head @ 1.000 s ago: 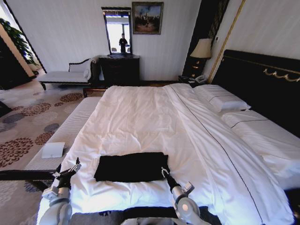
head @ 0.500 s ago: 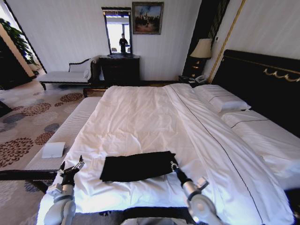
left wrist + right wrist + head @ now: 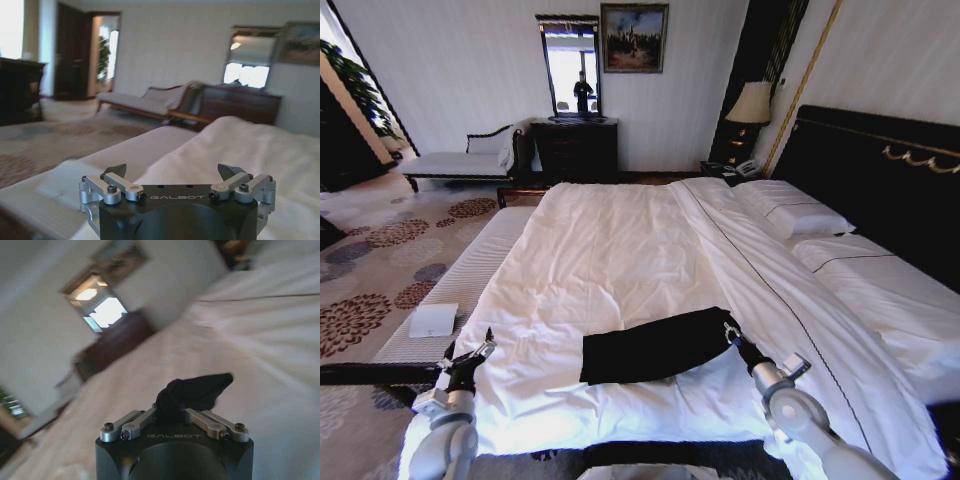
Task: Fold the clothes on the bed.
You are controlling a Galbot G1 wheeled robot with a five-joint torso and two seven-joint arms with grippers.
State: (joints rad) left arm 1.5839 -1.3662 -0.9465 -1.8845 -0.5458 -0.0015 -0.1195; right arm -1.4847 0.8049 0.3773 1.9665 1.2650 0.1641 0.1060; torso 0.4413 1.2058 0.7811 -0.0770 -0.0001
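The clothes [image 3: 655, 345], a black folded garment, lie on the near part of the white bed [image 3: 620, 240]. My right gripper [image 3: 731, 334] is shut on the garment's right edge, and a bunch of the black cloth [image 3: 187, 390] sticks up between its closed fingers in the right wrist view. My left gripper [image 3: 480, 350] hovers at the bed's near left edge, well left of the garment. Its fingers [image 3: 116, 170] stand apart with nothing between them.
A white-cushioned bench [image 3: 460, 275] runs along the bed's left side with a small white folded towel [image 3: 433, 319] on it. Pillows [image 3: 790, 210] and a dark headboard [image 3: 880, 170] lie at right. A dresser [image 3: 575, 150] and chaise [image 3: 460, 160] stand at the far wall.
My right gripper has dragged the black garment to the right across the bed, and the garment now lies slanted. My left gripper has barely moved.
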